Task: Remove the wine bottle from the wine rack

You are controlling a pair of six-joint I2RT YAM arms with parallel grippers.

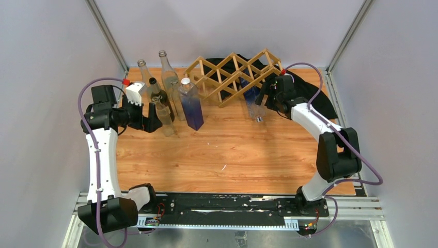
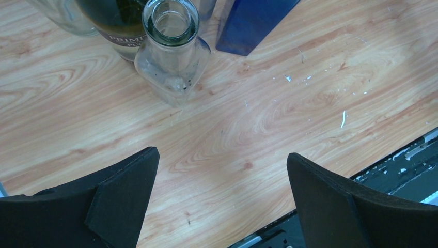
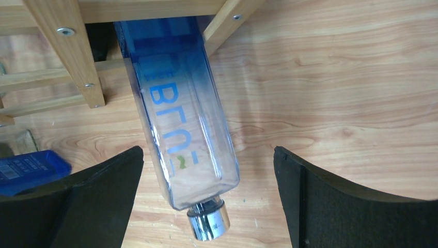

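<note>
Right tool point(image 3: 206, 160) gapes wide astride the wine bottle point(image 3: 181, 119), its blue lettering unreadable. The bottle slants out of the wine rack point(image 3: 57, 36), silver cap point(image 3: 209, 225) lowest. Left tool point(image 2: 222, 155), equally wide, hovers above the tabletop point(image 2: 310, 77) near a dark bottle point(image 2: 121, 26) labelled "PRIMI…".

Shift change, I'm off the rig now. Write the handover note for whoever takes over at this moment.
Left gripper: open, holding nothing, over bare table near a small clear bottle.
Right gripper: open, one finger on each side of the blue bottle, not touching it.
Blue bottle: far end in a cell of the wine rack, capped end sticking out toward the gripper.
Done: right arm lined up on the bottle.
Left: close on it, draw it out of the rack.
</note>
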